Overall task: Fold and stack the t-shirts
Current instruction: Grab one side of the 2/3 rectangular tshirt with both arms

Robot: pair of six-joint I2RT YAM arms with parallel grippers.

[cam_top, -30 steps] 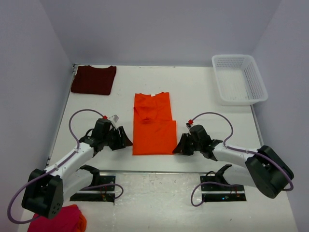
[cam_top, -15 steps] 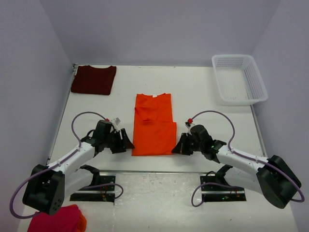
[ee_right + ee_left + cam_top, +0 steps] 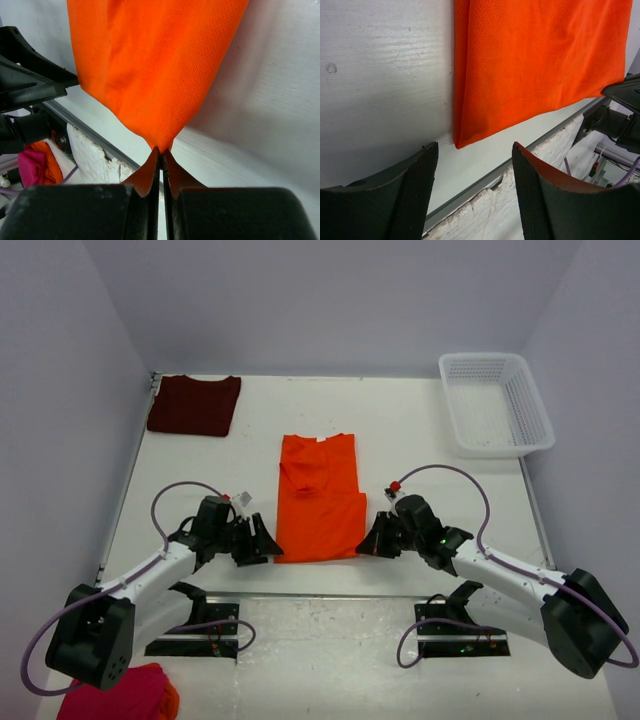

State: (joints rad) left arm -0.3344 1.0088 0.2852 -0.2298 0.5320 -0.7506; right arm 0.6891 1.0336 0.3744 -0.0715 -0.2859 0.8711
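The orange t-shirt lies folded lengthwise in the middle of the table, neck label at the far end. My right gripper is shut on its near right corner, which is lifted slightly; in the top view this gripper sits at the shirt's near right edge. My left gripper is open just short of the near left corner, nothing between its fingers; from above it is beside that corner. The maroon t-shirt lies folded at the far left.
A white mesh basket stands at the far right. A pink-red cloth bundle lies off the table's near left. The table's near edge runs right under both grippers. Walls close in the left, right and far sides.
The right gripper has closed on the shirt's near right corner. The left gripper has opened a little wider and slid toward the near left corner.
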